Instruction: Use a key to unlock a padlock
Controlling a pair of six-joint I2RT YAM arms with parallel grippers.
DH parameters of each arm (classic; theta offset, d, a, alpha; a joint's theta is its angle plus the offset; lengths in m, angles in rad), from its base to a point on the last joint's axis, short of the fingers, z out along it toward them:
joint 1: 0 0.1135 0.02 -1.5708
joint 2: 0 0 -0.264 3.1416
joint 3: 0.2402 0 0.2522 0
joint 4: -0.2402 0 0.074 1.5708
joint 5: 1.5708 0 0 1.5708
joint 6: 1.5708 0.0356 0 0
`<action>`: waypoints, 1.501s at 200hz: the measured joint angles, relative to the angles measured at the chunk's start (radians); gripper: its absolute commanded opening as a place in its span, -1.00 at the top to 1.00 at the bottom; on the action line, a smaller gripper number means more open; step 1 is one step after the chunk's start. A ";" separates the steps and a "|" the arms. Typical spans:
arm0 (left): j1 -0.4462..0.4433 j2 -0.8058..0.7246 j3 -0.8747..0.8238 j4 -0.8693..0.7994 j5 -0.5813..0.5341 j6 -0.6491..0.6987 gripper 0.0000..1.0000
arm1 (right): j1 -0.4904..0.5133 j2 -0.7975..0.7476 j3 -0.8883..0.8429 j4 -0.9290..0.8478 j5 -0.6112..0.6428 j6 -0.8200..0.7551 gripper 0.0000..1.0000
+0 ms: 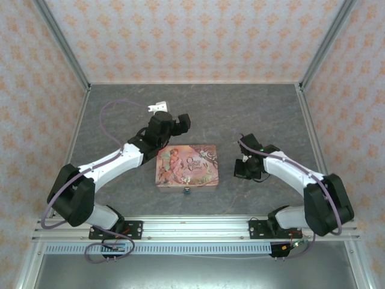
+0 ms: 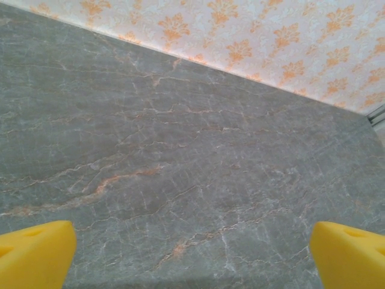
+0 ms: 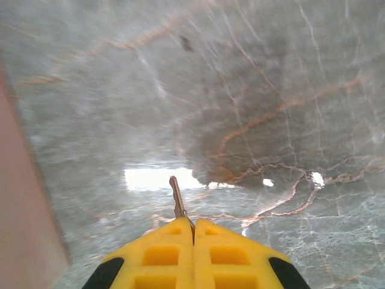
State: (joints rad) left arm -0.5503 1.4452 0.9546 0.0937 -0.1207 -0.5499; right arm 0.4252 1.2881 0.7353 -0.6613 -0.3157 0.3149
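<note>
Overhead, a flat grey table (image 1: 258,108) with a marble look, threaded with thin orange veins, sits inside walls papered in a pale orange floral pattern (image 1: 192,36). 2 white-and-black robot arms reach in from a metal rail at the near edge.

At the centre lies a rectangular pink tin (image 1: 186,168) with rounded corners and an illustrated lid. The padlock (image 1: 187,191) – a tiny dark blue-green speck of metal – sits against the middle of the tin's near wall, on the side facing the arm bases. It is too small to tell whether its shackle is closed.

The left gripper (image 1: 182,123) hovers just beyond the tin's far left corner. From its wrist camera, 2 blocky yellow fingertips (image 2: 35,253) stand wide apart at the bottom corners, nothing between them, with bare veined stone beneath.

The right gripper (image 1: 245,168) hangs just to the right of the tin, apart from it. From its wrist camera, the yellow fingers (image 3: 161,256), moulded with square recesses, are pressed together – pinched on the key (image 3: 176,200), whose slim silvery blade sticks out past the tips over the glossy, somewhat blurred table. The tin's pink side shows as a soft band at that view's left edge.
</note>
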 measured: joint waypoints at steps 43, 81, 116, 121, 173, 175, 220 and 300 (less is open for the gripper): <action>0.000 -0.046 0.039 0.011 0.151 0.042 -0.74 | 0.000 -0.212 0.051 0.116 -0.049 -0.111 1.00; 0.000 -0.061 0.119 0.058 0.386 0.092 -0.41 | 0.000 -0.288 0.121 0.259 -0.129 -0.221 1.00; -0.001 -0.064 0.144 0.161 0.577 0.071 -0.14 | 0.000 -0.286 0.183 0.397 -0.232 -0.247 1.00; -0.003 -0.064 0.144 0.174 0.598 0.068 -0.12 | 0.000 -0.286 0.187 0.423 -0.248 -0.243 1.00; -0.027 -0.064 0.144 0.250 0.727 0.048 0.04 | 0.000 -0.258 0.213 0.595 -0.364 -0.154 1.00; -0.029 -0.064 0.144 0.253 0.731 0.048 0.05 | 0.000 -0.257 0.214 0.597 -0.367 -0.151 1.00; -0.039 -0.051 0.158 0.279 0.776 0.034 0.18 | 0.000 -0.240 0.219 0.625 -0.405 -0.114 1.00; -0.046 0.002 0.177 0.288 0.798 0.024 0.56 | 0.000 -0.212 0.233 0.642 -0.444 -0.085 1.00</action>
State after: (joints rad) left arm -0.5961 1.4467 1.1313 0.3813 0.6773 -0.5255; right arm 0.4252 1.0763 0.9680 -0.0196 -0.7593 0.2302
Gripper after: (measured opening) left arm 0.262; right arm 0.040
